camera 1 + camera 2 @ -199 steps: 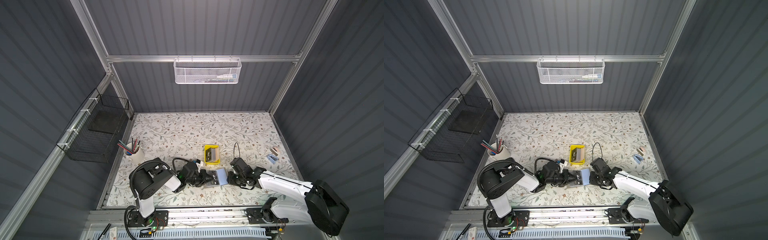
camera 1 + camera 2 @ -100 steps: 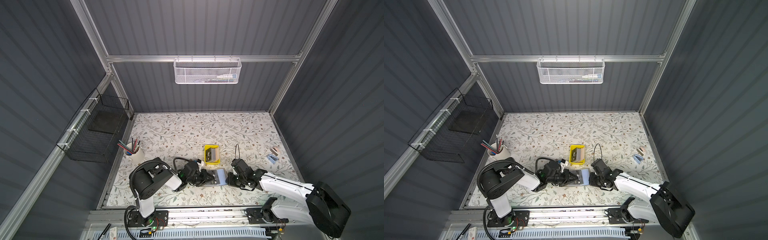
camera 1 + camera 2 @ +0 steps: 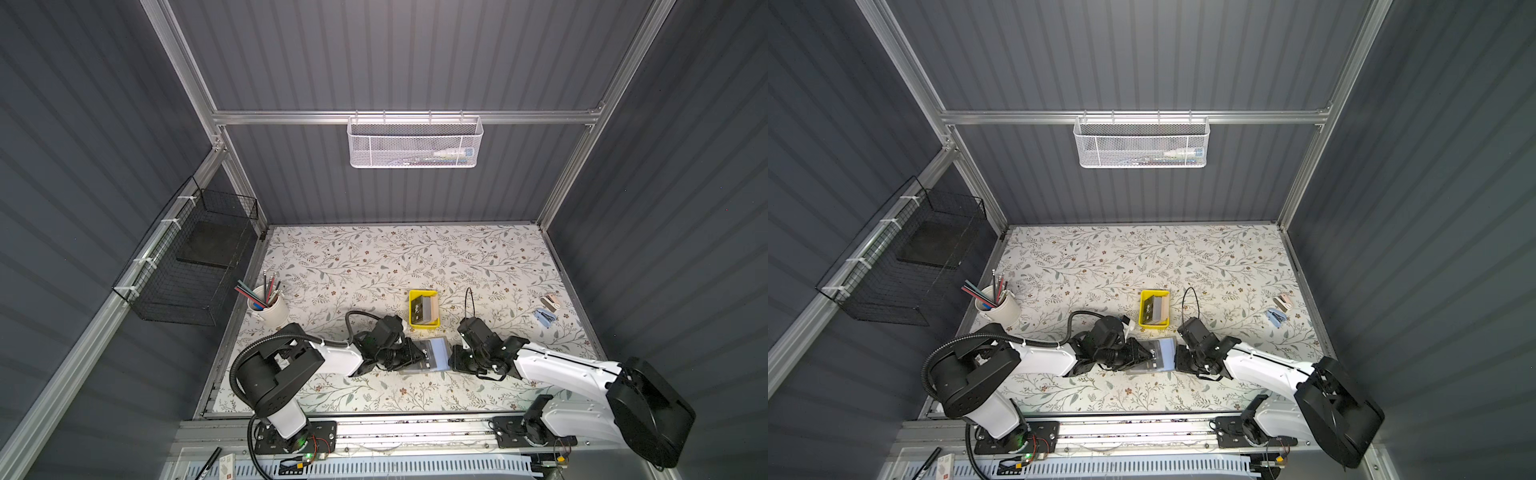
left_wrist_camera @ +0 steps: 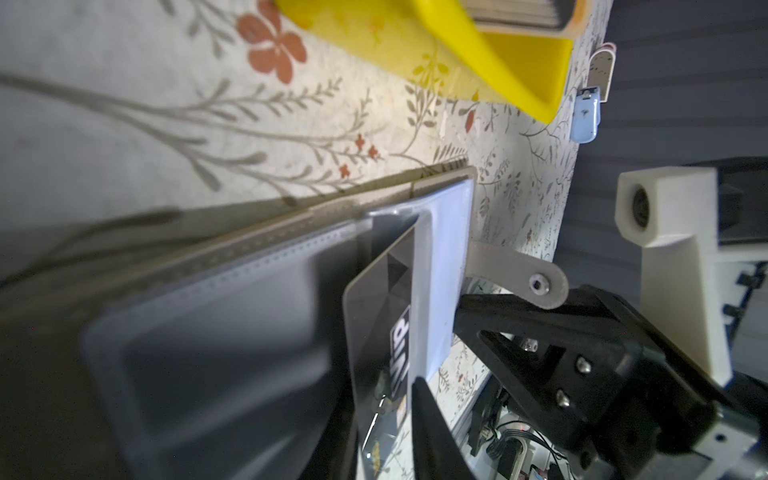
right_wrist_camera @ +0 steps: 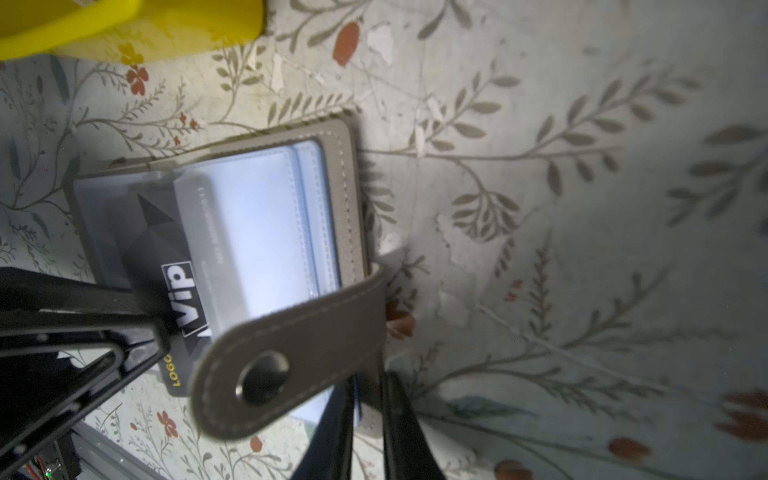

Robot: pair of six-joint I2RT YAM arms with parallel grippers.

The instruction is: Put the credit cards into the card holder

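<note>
The grey card holder (image 3: 438, 353) (image 3: 1163, 353) lies open near the table's front, bluish sleeves up, between both grippers. My right gripper (image 5: 370, 395) (image 3: 453, 360) is shut on its right edge beside the snap strap (image 5: 291, 353). A black "VIP" credit card (image 4: 382, 316) (image 5: 158, 245) sits partly inside a sleeve, its outer end between the fingers of my left gripper (image 4: 382, 390) (image 3: 1148, 355). Those jaws stand slightly apart around the card. More credit cards (image 3: 422, 309) stand stacked in the yellow tray (image 3: 424, 324) just behind the holder.
A white cup of pencils (image 3: 268, 309) stands at the left edge. Small clips (image 3: 544, 316) lie at the right. A black cable loop (image 3: 469, 301) rises behind my right wrist. A black wire basket (image 3: 195, 266) hangs on the left wall, a white mesh basket (image 3: 413, 143) at the back.
My left gripper's jaws have eased apart around the card, which stays in the sleeve. My left elbow has swung outward; my right arm has hardly moved.
</note>
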